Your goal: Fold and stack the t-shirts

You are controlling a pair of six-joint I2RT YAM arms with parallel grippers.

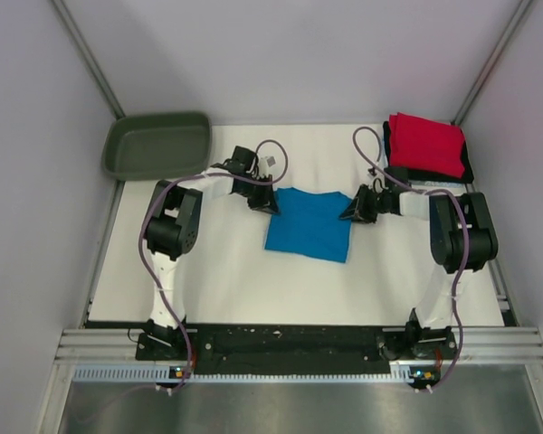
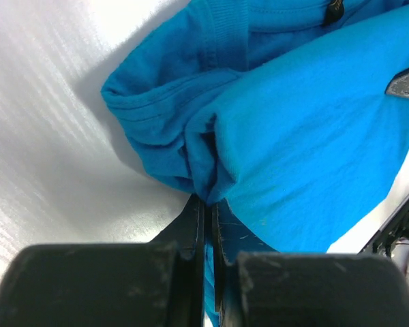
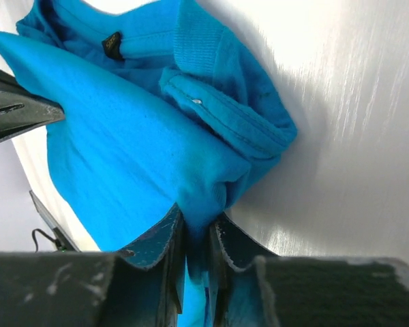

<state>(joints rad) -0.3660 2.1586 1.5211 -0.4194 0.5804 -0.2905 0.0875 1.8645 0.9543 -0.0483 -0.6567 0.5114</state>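
Observation:
A turquoise-blue t-shirt (image 1: 309, 224) lies partly folded in the middle of the white table. My left gripper (image 1: 264, 203) is shut on a pinch of its far left corner; the left wrist view shows blue cloth (image 2: 307, 136) squeezed between the fingers (image 2: 191, 225). My right gripper (image 1: 353, 210) is shut on the far right corner, with the blue cloth (image 3: 123, 136) bunched between its fingers (image 3: 228, 238). A folded red t-shirt (image 1: 427, 142) lies on a folded black one (image 1: 468, 171) at the back right.
A dark olive-green tub (image 1: 157, 145) stands at the back left corner. Grey walls close in the table (image 1: 217, 280) on three sides. Arm cables loop above both grippers.

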